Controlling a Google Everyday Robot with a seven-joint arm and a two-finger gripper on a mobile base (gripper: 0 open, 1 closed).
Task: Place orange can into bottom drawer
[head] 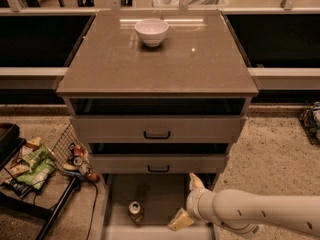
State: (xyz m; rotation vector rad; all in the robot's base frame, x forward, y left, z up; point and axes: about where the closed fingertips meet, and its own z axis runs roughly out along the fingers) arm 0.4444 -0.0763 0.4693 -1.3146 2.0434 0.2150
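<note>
Can (pixel 135 211) stands upright on the floor of the bottom drawer (pixel 161 193), left of centre and near the front, silver top up. The drawer is pulled out, a shallow pale tray at the foot of the table (pixel 200 59).

Pincer (pixel 183 202) is low over the right part of the same drawer, coming in from the right on a white arm (pixel 260 216). It is open and grips nothing. One finger (pixel 195 182) points up toward the drawer above, the other finger (pixel 180 219) angles down-left toward the drawer's front edge. Can and pincer are apart, with bare drawer floor between them; the can is left of the lower finger.

Above the bottom drawer are the middle drawer (pixel 158 163) and the top drawer (pixel 157 128). Each has a black handle and a dark gap above its front.

White bowl (pixel 151 32) sits upright on the table top, toward the back, left of centre.

Wire basket (pixel 67 143) lies on the floor (pixel 275 154) left of the table, with snack bags (pixel 34 165) and small cans in and around it. The floor is speckled.
</note>
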